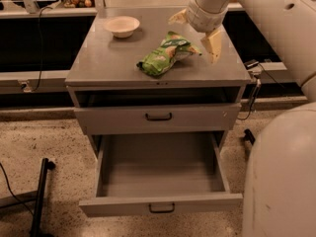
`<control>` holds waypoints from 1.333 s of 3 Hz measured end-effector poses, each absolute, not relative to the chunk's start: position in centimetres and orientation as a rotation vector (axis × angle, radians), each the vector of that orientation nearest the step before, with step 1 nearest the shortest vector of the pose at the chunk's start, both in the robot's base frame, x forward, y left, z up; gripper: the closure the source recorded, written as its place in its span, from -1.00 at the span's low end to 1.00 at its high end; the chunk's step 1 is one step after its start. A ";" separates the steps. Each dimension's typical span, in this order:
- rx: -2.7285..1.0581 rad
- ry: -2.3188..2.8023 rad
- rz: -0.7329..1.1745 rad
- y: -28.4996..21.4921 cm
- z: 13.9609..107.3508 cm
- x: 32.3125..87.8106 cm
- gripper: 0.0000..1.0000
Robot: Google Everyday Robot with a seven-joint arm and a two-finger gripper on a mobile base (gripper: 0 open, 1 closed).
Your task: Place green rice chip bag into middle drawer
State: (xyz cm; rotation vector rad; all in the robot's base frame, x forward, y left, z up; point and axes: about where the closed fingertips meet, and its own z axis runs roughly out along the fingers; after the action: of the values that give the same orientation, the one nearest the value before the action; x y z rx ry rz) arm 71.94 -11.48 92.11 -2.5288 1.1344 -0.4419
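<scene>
There is 1 green rice chip bag (165, 57), crinkly with yellow and white print, and 1 round cream bowl (122, 25). Both sit on the top of 1 grey cabinet (103, 63).

The cabinet shows 2 drawers: 1 shut grey drawer front (113, 118) above, and 1 middle drawer (163, 174), wide, shallow and plain grey inside, pulled out below it. There are 2 small black bar handles, 1 upper handle (158, 117) and 1 lower handle (162, 209).

1 white robot arm (266, 14) reaches in from the right. It carries 1 gripper (197, 31) over the right rear part of the cabinet top, just beside the bag, with its 2 cream fingers (213, 43) spread apart.

1 black stand leg (39, 196) rests on the floor at the left.
</scene>
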 end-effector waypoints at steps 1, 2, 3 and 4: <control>-2.529 1.134 -0.442 -11.5 92.1 71.9 -1.00; -2.548 1.097 -0.446 -10.0 90.9 72.4 -1.00; -2.528 1.044 -0.483 -8.7 90.1 72.6 -1.00; -2.517 1.028 -0.511 -8.2 88.4 73.3 -0.61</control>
State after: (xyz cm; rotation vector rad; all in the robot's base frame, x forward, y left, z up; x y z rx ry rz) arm 73.29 -8.19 88.45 -2.5175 1.0280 -0.5106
